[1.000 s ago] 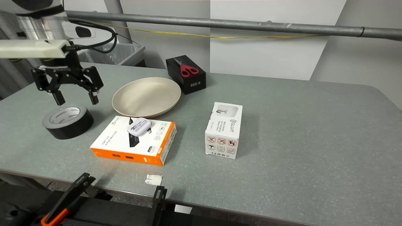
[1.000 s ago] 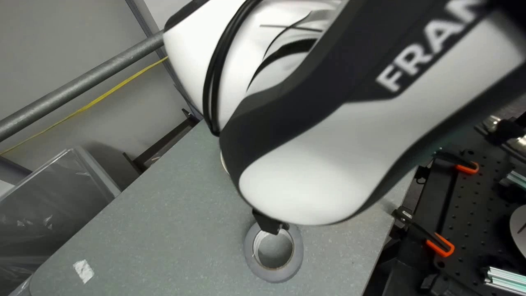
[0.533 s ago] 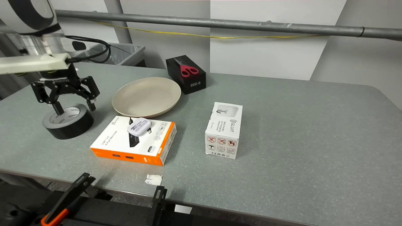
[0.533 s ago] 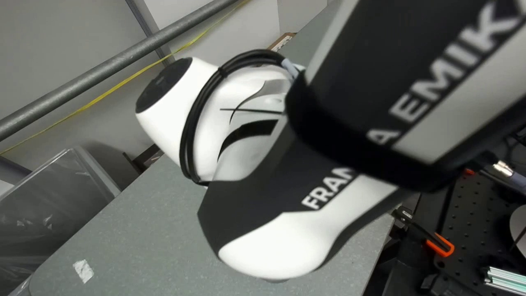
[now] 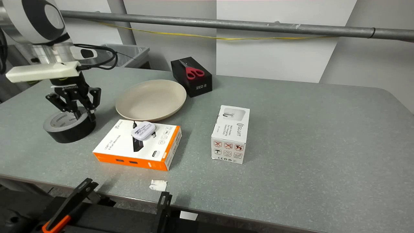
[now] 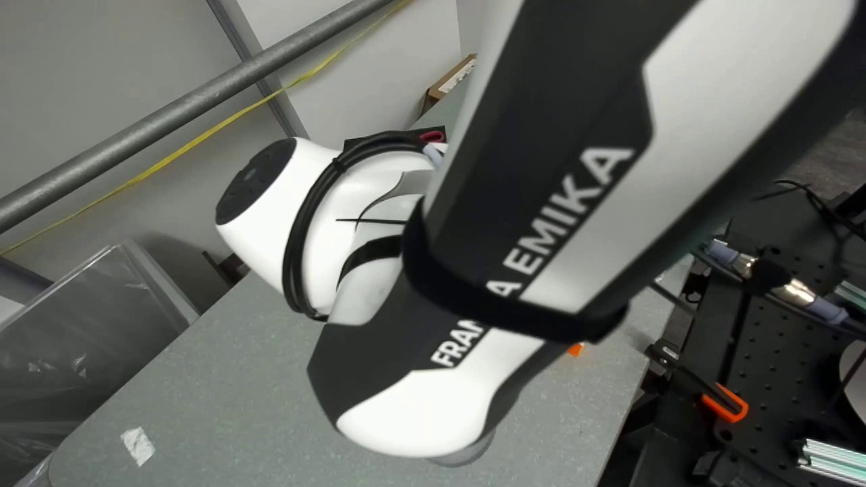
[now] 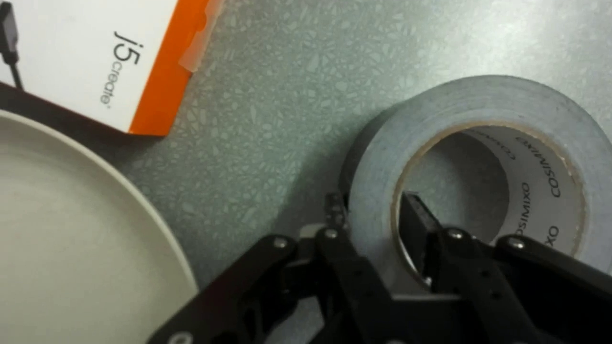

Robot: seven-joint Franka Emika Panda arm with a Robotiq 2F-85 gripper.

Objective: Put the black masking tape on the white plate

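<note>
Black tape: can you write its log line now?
tool: gripping black tape, one finger in its hole | place: beside white plate, not on it

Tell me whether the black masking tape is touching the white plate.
Apart. In the wrist view, a strip of grey table shows between the black masking tape and the white plate.

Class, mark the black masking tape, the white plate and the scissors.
Black masking tape (image 7: 540, 186), in the wrist view: inner core wall.
White plate (image 5: 150, 100), in an exterior view: bare inner surface.
Scissors (image 5: 190, 70), in an exterior view: red handle.
</note>
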